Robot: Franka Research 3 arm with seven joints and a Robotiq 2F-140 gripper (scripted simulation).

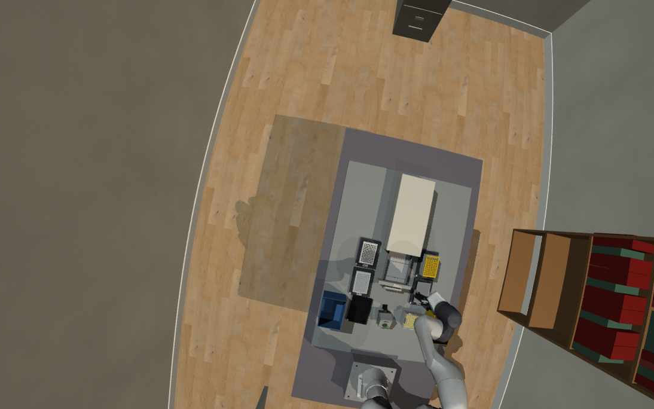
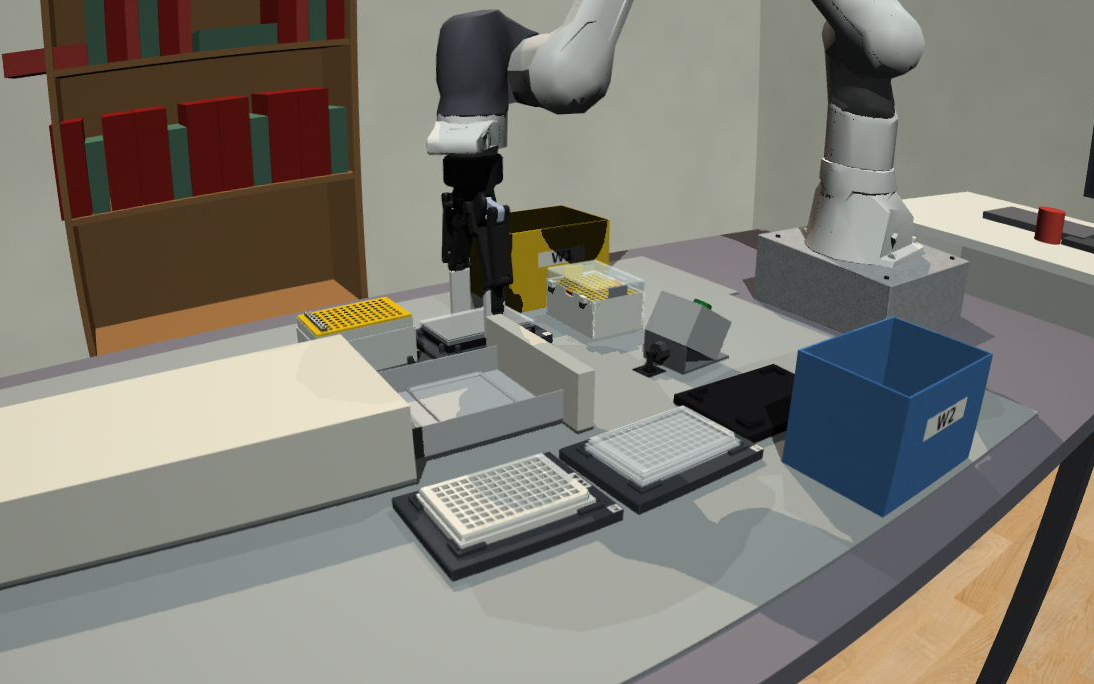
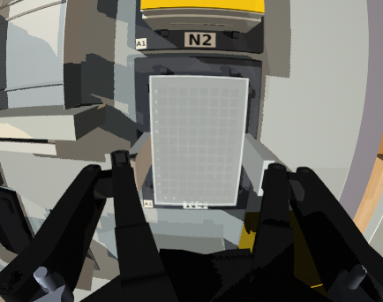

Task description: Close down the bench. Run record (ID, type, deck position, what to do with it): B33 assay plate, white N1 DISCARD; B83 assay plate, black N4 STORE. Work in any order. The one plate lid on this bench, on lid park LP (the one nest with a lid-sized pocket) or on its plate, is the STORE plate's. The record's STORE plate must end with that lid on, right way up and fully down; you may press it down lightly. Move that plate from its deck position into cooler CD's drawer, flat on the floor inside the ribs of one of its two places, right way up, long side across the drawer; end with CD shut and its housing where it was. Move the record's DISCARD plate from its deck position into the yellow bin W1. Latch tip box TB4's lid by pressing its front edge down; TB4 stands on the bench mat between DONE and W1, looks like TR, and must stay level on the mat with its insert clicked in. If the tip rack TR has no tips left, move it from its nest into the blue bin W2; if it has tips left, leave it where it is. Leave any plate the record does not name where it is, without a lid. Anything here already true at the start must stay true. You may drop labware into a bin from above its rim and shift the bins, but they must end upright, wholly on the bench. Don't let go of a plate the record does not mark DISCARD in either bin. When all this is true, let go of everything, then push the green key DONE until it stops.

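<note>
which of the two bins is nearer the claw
The yellow bin W1: it stands right behind the claw, while the blue bin W2 sits at the bench's other side.
</note>
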